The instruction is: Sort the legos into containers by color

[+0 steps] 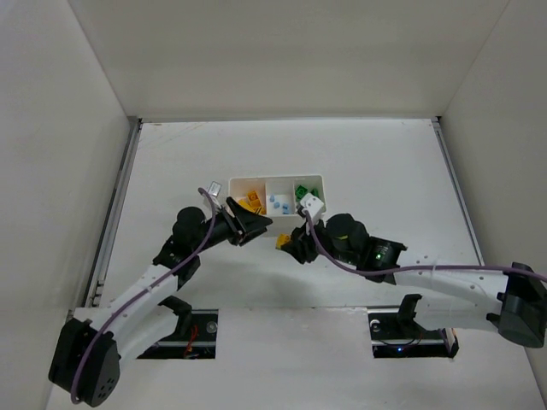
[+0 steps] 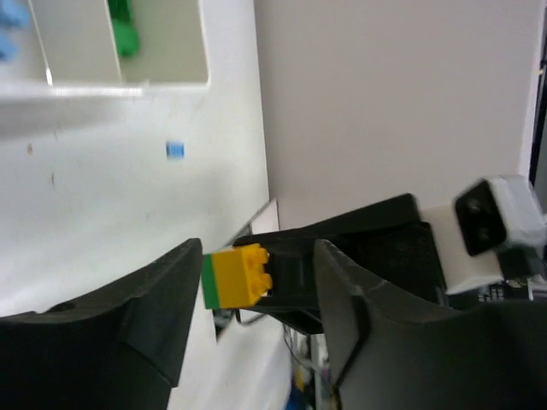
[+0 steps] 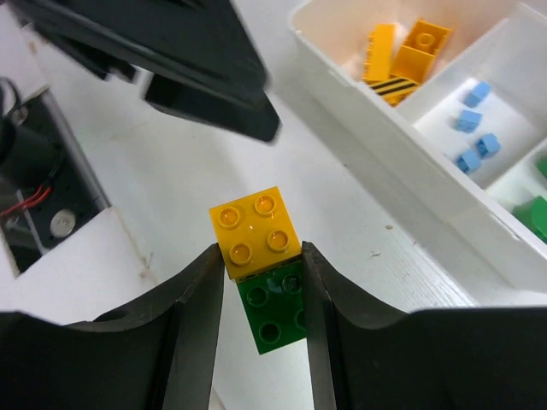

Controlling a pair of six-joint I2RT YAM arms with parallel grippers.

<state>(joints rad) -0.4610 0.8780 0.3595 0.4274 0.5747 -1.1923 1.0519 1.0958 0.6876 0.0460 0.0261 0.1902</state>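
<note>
legos (image 3: 397, 51) mostly lie sorted in the white tray (image 1: 275, 178): yellow left, pale blue middle, green right. the right tool (image 3: 261, 256) grips a stacked pair (image 3: 256, 231), yellow on green, just in front of the tray; it likely needs splitting first. the left tool (image 2: 256, 256) stands apart from it, jaws parted and empty. one pale blue brick (image 2: 175, 150) lies loose on the desk (image 1: 359, 154).
</note>
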